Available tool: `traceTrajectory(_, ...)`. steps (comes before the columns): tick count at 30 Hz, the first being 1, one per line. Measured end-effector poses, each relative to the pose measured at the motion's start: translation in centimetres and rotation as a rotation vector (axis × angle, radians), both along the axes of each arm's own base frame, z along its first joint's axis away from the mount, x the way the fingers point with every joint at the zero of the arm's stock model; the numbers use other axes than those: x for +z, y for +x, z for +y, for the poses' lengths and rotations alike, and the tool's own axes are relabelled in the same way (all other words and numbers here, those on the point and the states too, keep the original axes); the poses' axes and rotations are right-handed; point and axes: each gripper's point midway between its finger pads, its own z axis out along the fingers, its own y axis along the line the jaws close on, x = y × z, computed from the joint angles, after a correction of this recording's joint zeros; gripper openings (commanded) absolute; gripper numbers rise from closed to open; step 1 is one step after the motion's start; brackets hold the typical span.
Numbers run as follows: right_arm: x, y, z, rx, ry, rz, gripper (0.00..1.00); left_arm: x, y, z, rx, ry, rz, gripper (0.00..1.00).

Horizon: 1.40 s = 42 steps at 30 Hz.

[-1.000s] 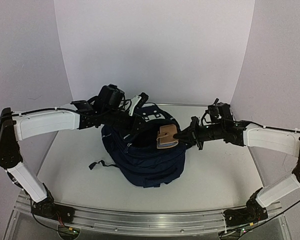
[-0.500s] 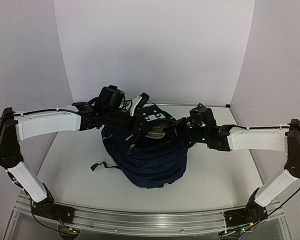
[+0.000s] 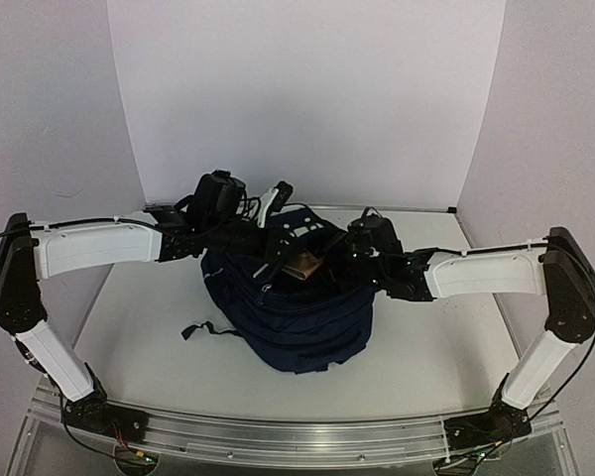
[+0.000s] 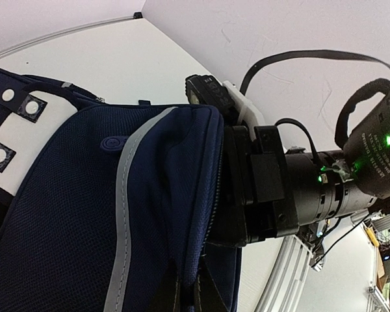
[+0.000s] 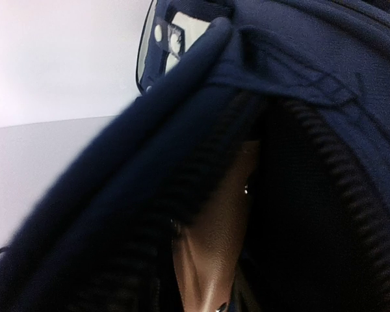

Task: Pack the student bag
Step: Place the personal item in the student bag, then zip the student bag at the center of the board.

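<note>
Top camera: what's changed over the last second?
The right gripper swung left, carrying the tan flat item from the right edge of the student bag into its open top; whether it has let go is unclear. The left gripper stayed shut on the bag's rim, and the bag did not shift.

The left arm (image 3: pixel 89 248) rises from the table's near left corner and folds at an elbow above the left edge. Its white forearm runs level toward the middle of the table. The wrist dips there, and the left gripper (image 3: pixel 261 241) has its jaws closed tight. The right arm (image 3: pixel 481 275) mirrors it from the near right corner, forearm pointing left. The right gripper (image 3: pixel 337 262) is mostly hidden; how its jaws stand cannot be told.
</note>
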Motion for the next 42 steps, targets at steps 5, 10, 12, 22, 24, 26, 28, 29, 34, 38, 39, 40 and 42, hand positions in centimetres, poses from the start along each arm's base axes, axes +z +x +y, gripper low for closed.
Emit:
traceTrajectory(5, 1.6, -0.8, -2.3, -0.025, -0.043, -0.046, 0.79, 0.1, 0.6, 0.4, 0.031, -0.014, 0.03, 0.0)
traceTrajectory(10, 5.5, -3.1, -6.6, -0.058, -0.064, -0.119, 0.85, -0.1, 0.9, 0.5, 0.046, -0.016, 0.055, 0.0)
traceTrajectory(12, 7.7, -4.1, -8.6, -0.076, -0.064, -0.166, 0.86, -0.6, 0.7, 0.2, 0.029, -0.018, 0.082, 0.0)
traceTrajectory(22, 9.5, -6.8, -12.7, -0.059, -0.29, -0.251, 0.7, -0.5, -0.8, -3.1, -0.152, -0.11, 0.162, 0.69)
traceTrajectory(24, 9.5, -7.5, -11.6, -0.017, -0.328, -0.254, 0.66, 0.1, -0.9, -3.0, -0.146, -0.124, 0.158, 0.72)
traceTrajectory(26, 9.5, -8.3, -9.7, 0.032, -0.354, -0.262, 0.63, 0.4, -0.7, -2.0, -0.111, -0.121, 0.152, 0.73)
traceTrajectory(28, 9.2, -9.4, -7.4, 0.091, -0.386, -0.269, 0.6, 0.5, -0.1, -0.2, -0.043, -0.111, 0.161, 0.72)
traceTrajectory(29, 8.9, -10.0, -5.9, 0.124, -0.405, -0.271, 0.59, 0.5, 0.3, 0.8, -0.001, -0.107, 0.171, 0.71)
traceTrajectory(34, 6.3, -13.2, 1.0, 0.281, -0.483, -0.269, 0.51, -0.8, 3.9, 8.0, 0.27, -0.102, 0.27, 0.71)
traceTrajectory(38, 4.3, -14.4, 4.9, 0.351, -0.527, -0.261, 0.49, -4.8, 4.9, 12.2, 0.419, -0.078, 0.405, 0.71)
traceTrajectory(39, 3.9, -14.4, 5.6, 0.359, -0.535, -0.257, 0.49, -5.8, 4.7, 12.6, 0.438, -0.065, 0.437, 0.72)
traceTrajectory(40, 3.5, -14.3, 6.1, 0.363, -0.54, -0.253, 0.49, -6.8, 4.4, 12.9, 0.453, -0.053, 0.47, 0.72)
traceTrajectory(42, 2.8, -14.0, 7.0, 0.367, -0.552, -0.245, 0.49, -8.4, 3.8, 13.5, 0.48, -0.027, 0.517, 0.71)
